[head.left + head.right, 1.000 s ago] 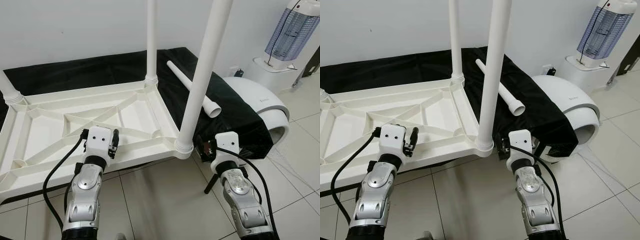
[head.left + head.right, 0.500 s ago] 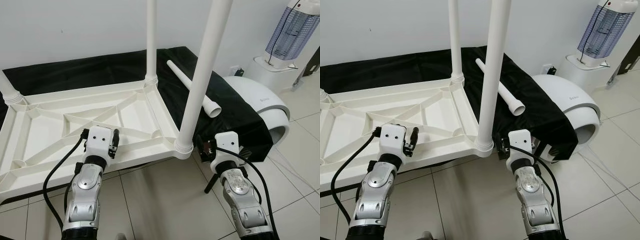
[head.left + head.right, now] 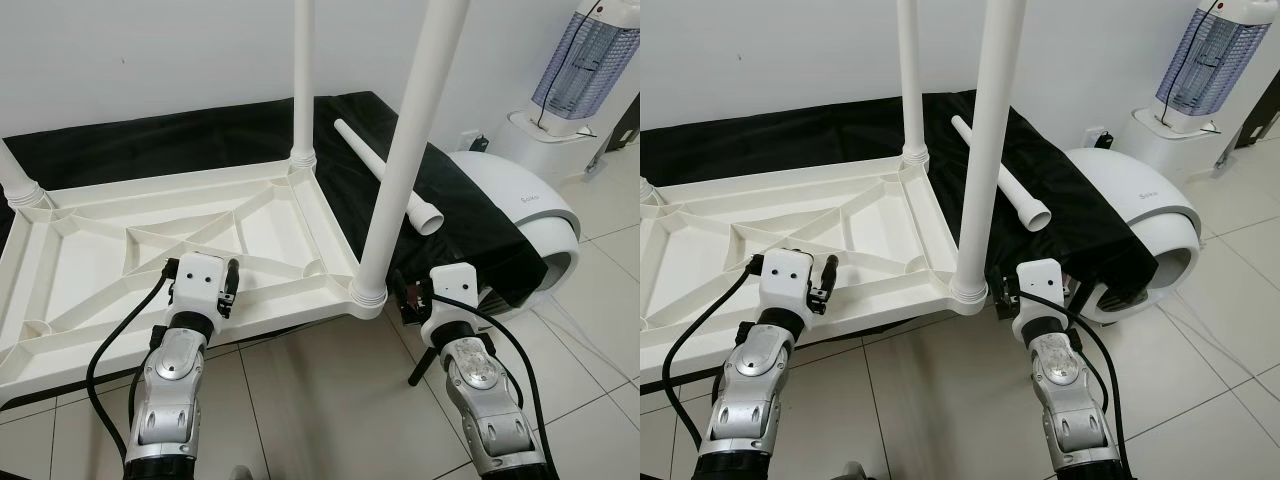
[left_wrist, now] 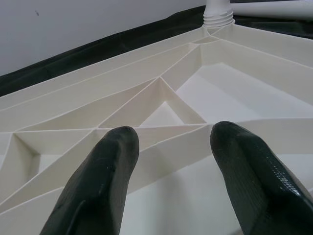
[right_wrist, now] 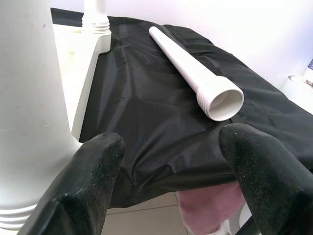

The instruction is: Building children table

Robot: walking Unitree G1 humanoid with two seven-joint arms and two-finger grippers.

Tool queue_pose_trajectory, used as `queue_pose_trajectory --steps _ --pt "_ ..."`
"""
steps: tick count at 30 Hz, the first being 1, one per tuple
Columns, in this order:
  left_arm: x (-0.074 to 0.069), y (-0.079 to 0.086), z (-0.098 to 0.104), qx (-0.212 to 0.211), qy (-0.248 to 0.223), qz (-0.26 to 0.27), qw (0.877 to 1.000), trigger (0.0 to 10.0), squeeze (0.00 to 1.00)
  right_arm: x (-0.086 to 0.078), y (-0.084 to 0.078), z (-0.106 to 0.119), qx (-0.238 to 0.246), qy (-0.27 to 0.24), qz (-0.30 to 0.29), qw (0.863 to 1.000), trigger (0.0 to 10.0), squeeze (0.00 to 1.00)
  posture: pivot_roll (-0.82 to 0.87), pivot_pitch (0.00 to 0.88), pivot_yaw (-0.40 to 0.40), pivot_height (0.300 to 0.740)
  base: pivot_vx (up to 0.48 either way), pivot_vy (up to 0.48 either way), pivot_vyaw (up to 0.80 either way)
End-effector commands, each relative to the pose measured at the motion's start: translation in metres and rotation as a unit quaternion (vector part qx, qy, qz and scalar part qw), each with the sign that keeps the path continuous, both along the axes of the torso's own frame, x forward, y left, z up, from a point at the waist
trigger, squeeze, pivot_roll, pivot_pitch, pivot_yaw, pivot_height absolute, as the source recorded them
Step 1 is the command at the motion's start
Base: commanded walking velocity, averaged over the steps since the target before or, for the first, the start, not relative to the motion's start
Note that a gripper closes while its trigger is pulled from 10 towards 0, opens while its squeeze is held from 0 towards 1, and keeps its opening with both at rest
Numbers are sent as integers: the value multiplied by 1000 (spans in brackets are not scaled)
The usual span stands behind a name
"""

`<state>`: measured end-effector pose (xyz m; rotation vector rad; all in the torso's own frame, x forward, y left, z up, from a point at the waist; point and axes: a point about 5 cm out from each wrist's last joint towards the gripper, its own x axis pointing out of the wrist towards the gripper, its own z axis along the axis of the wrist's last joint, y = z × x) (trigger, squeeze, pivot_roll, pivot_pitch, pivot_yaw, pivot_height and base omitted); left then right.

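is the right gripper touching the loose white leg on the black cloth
Apart. In the right wrist view the right gripper has its jaws open, and a stretch of black cloth lies between the fingertips and the loose leg, which rests further off.

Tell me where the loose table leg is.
The loose leg lies flat on the black cloth, to the robot's right of the upturned tabletop, behind the near upright leg and ahead of the right tool.
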<state>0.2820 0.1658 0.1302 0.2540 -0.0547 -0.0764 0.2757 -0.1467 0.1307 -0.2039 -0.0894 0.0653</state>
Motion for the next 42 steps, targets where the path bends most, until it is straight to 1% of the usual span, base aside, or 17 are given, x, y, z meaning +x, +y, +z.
queue_pose_trajectory --steps 1,42 --pt "-2 3 -2 -6 -7 39 999 10000 0 0 -1 -1 -2 1 -4 1000 10000 0 58 53 -42 740 0 0 0" --pt "-1 3 -2 -5 -5 39 999 10000 0 0 0 0 -2 1 -3 1000 10000 0 58 54 -43 740 0 0 0"
